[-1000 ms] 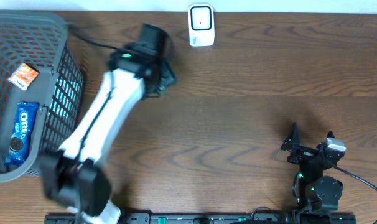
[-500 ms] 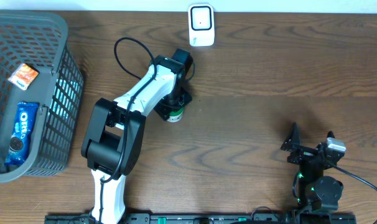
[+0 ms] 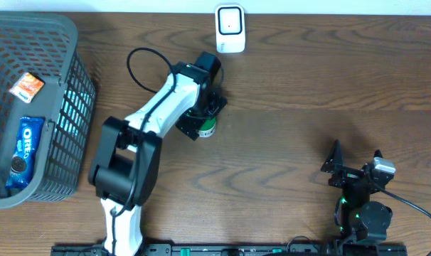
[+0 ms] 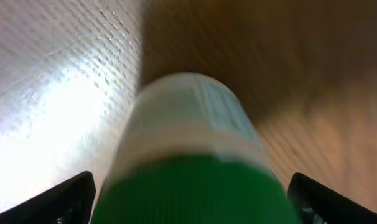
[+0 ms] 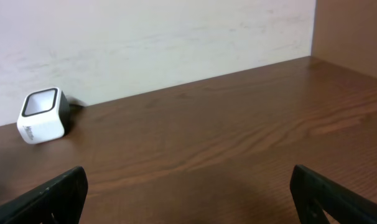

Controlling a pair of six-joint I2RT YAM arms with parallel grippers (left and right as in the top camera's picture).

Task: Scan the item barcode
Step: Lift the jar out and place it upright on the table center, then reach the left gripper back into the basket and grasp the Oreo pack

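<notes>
**Overhead.** The left gripper [image 3: 203, 119] is low over the brown wooden table [image 3: 286, 142], directly above a small white plastic bottle with a green ribbed cap [image 3: 207, 131]. The bottle sits left of the table's centre, near the white box-shaped barcode scanner [image 3: 230, 29] at the far edge but not touching it. A grey plastic mesh basket [image 3: 66, 99] at the far left holds a blue biscuit packet [image 3: 27, 146] and an orange sachet [image 3: 25, 86]. The right gripper [image 3: 355, 166] is parked near the front right, well apart from the bottle.

**Left wrist.** The bottle fills the middle, cap nearest the lens. The black fingertips [image 4: 70, 196] stand wide on either side, with bare table showing between each tip and the bottle, so nothing is gripped. Upright or lying cannot be told here.

**Right wrist.** The fingertips [image 5: 51, 199] are spread wide with nothing between them. The scanner shows at the far left.

**Handling assessment.** The bottle is judged light and rigid, with a smooth, possibly slippery body that could roll. The ribbed cap likely offers the surer hold and would leave the printed label unobstructed for presenting to the scanner's window.
</notes>
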